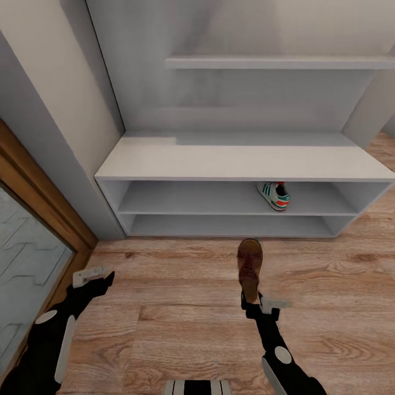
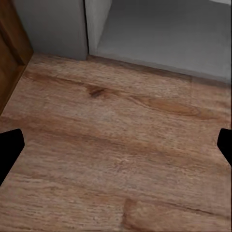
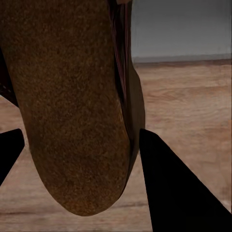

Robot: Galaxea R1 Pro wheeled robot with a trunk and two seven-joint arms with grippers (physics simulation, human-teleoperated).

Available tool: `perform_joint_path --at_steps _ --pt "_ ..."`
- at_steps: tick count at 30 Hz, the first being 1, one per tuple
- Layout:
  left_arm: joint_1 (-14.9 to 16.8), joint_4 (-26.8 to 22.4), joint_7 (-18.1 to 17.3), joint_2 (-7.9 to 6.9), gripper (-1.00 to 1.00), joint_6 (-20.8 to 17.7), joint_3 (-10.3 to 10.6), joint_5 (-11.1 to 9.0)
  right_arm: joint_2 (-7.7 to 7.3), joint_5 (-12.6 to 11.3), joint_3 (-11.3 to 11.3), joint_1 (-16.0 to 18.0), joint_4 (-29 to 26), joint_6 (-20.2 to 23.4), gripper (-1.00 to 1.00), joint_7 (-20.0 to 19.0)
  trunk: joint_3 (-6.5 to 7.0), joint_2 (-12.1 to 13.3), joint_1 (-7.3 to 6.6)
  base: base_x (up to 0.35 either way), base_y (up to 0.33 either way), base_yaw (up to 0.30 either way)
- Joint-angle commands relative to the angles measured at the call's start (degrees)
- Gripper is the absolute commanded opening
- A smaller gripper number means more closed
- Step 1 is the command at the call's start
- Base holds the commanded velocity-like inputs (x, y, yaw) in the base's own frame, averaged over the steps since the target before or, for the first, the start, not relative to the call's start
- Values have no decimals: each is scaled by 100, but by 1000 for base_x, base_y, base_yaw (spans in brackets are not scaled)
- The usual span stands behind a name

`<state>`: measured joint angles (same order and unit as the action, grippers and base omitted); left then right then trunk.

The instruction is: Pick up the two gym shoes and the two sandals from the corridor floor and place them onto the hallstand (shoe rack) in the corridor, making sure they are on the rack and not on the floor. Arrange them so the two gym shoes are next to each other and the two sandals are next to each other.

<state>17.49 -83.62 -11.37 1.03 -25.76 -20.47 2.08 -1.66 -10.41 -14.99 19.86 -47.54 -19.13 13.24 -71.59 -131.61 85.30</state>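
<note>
The right gripper is clamped on the heel end of a brown sandal, holding it above the wooden floor just in front of the bench. One gym shoe sits on the bench's upper open shelf, right of its middle. The left gripper hangs spread and empty over the floor near the bench's left front corner.

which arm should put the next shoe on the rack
Right, most likely: the right gripper is shut on a sandal in front of the hallstand. The left gripper is open and holds nothing.
</note>
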Motion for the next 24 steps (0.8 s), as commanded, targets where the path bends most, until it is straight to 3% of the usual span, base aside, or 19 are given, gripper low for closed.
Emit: perform_joint_path --at_steps 1,7,10,11,13,15,17,20,24 --pt "-173 -179 -317 1 100 -52 -15 -10 -1 -27 -227 0 -1 -10 -100 -3 0 0 0 0 0 0" --pt "-563 -339 -643 6 100 -55 -68 -125 2 -30 -451 1 -1 9 -100 10 0 0 0 0 0 0" --pt "-898 -355 -817 3 100 9 -96 -162 8 -37 -471 4 -1 288 -100 11 0 0 0 0 0 0" --pt "-1024 -357 -957 1 100 54 -111 -172 11 -38 -474 4 -1 580 -100 11 0 0 0 0 0 0" --pt "-1321 -357 -1479 0 100 212 -312 -185 16 -36 -476 6 -14 1712 -100 12 0 0 0 0 0 0" --pt "-1444 -357 -1990 1 100 349 -696 -188 82 -33 -477 15 -93 2684 -100 16 0 0 0 0 0 0" --pt "-1495 -357 -2536 2 100 457 -1164 -190 280 -32 -478 22 -327 3504 -100 22 0 0 0 0 0 0" --pt "-1520 -357 -3206 2 100 516 -1742 -191 489 -31 -479 25 -667 4423 -100 28 0 0 0 0 0 0" --pt "-1528 -357 -3480 5 100 533 -1974 -187 635 -31 -479 26 -862 5202 -100 30 0 0 0 0 0 0"
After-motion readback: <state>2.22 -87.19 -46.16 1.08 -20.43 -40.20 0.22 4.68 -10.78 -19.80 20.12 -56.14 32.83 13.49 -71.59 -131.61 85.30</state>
